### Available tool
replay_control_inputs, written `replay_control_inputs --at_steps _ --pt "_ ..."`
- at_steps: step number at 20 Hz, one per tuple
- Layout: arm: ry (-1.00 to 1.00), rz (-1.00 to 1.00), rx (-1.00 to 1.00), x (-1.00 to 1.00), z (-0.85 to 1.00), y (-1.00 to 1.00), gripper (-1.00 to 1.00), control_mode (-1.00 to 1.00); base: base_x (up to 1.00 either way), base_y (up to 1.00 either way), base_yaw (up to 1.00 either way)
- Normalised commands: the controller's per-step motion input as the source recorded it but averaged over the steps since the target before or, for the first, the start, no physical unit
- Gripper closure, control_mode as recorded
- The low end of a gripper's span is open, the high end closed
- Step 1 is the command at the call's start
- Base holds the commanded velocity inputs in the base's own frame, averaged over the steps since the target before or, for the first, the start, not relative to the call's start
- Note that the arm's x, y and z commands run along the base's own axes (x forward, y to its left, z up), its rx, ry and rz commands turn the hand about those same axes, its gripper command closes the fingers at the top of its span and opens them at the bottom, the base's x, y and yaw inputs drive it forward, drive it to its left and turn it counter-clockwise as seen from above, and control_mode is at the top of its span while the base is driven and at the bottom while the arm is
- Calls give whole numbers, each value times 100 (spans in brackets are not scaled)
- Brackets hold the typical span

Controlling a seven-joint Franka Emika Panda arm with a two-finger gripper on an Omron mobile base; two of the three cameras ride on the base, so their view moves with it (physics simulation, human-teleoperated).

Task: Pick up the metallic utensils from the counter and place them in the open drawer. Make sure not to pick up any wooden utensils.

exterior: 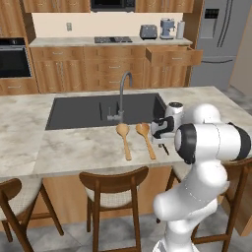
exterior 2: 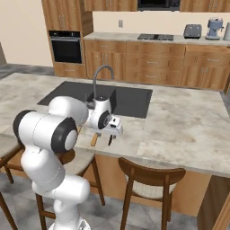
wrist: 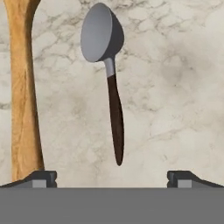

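The tool, fingers spread wide and empty, hangs over a grey metal spoon lying flat on the counter, just right of a wooden spoon. It should descend straight, pinching only the dark handle.

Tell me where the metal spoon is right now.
In the hand view the metal spoon lies on the marble counter, centred between the open fingers, just right of a wooden spoon's handle.
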Motion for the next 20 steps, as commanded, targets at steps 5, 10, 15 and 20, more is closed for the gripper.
replay_control_inputs --at_steps 5,10,15,20 --pt "0 5 0 40 -26 -2 -100 -100 0 0 0" --pt "0 5 0 54 -33 -9 -100 -100 0 0 0" --pt "0 3 0 49 -27 -9 -100 -100 0 0 0" --pt "0 1 0 26 -28 -3 -100 -100 0 0 0"
